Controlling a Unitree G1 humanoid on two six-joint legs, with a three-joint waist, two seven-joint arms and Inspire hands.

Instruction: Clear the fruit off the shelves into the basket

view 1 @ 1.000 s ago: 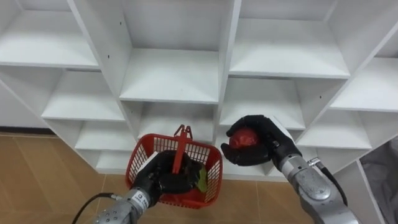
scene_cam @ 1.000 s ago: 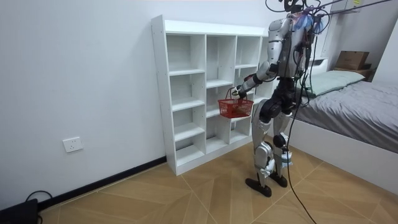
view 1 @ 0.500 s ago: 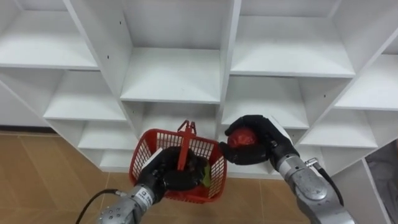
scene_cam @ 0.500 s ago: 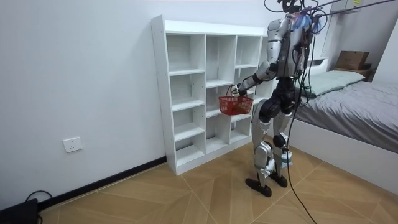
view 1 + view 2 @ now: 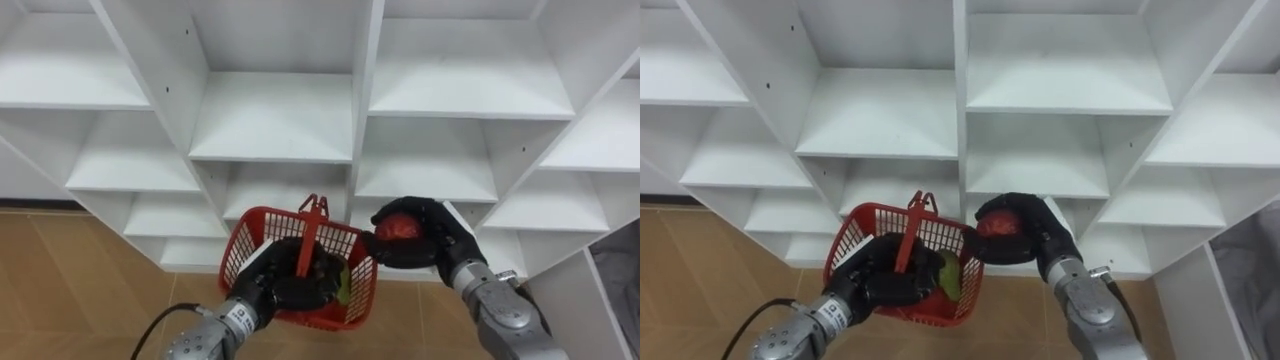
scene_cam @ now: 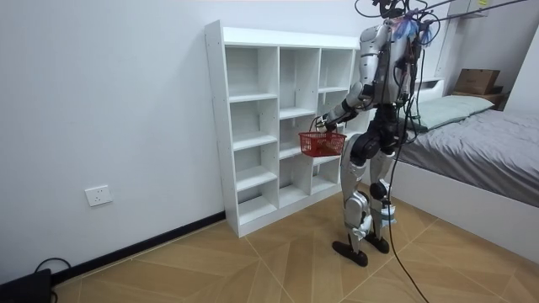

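I stand facing the white closet (image 6: 278, 118) with its bare shelves. My left hand (image 5: 262, 292) is shut on the red mesh basket (image 5: 352, 305) and holds it at waist height before the lower shelves; its red handle (image 5: 310, 232) stands upright. Something green (image 5: 343, 285) lies inside the basket, next to a dark shape. My right hand (image 5: 432, 238) is curled round a red fruit (image 5: 398, 228), just beside and slightly above the basket's right rim. In the room view the basket (image 6: 321, 144) hangs in front of the closet's right columns.
Every closet compartment in sight is bare, such as the middle shelf (image 5: 275, 125). A bed (image 6: 480, 143) stands close behind me at the room view's right. Wooden floor (image 6: 253, 261) spreads out to the room view's left.
My left hand has carried the basket up and to the right, so its rim now nearly meets the red fruit. My right hand has sunk slightly with the fruit.
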